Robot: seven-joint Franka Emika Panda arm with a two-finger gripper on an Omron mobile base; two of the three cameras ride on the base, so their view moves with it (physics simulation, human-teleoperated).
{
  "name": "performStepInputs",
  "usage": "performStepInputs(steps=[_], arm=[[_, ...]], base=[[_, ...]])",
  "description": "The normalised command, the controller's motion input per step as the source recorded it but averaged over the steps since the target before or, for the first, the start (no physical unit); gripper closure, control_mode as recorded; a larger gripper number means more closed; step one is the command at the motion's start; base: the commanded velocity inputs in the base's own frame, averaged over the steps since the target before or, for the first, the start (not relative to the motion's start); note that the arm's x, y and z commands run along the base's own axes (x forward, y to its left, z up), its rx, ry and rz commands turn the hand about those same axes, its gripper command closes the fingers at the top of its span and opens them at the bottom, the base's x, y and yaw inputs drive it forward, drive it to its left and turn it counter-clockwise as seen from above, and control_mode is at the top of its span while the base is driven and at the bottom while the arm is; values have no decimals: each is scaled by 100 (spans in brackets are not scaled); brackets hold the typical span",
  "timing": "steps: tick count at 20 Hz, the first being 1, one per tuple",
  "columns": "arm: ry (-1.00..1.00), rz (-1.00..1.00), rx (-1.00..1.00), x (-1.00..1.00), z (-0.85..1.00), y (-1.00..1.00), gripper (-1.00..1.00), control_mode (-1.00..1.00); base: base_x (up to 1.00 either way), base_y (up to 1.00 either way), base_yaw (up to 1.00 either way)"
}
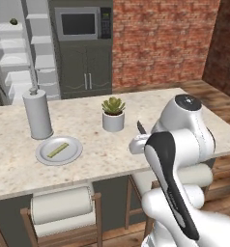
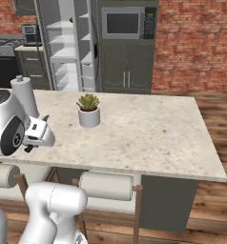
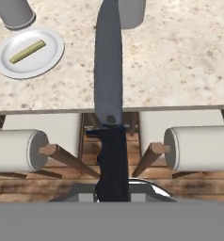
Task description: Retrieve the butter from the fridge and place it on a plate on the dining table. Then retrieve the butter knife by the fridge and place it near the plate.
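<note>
One tool (image 3: 112, 190) clamped on ribbed black butter knife (image 3: 109, 94) handle, pale butter (image 3: 27, 51) stick on round plate (image 3: 48, 61), speckled stone dining table (image 3: 180, 56)

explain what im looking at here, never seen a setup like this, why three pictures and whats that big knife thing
It is a simulated kitchen with a white robot arm on a driving base. Two pictures come from cameras on the base, behind the arm to its left and right. The third comes from a camera on the hand, so the butter knife looks huge: the gripper is shut on its black handle, over the near edge of the dining table. On the table are a plate with the butter on it, a grey canister and a potted plant. The open fridge stands behind.
</note>
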Motion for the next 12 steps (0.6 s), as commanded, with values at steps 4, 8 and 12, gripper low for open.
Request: performStepInputs(steps=[4, 8, 12], arm=[[9, 10, -1, 56, 0, 34, 100, -100], [6, 9, -4, 57, -21, 51, 100, -100], [2, 12, -6, 67, -42, 27, 100, -100]], base=[[0, 0, 0], [0, 0, 0], [0, 0, 0]])
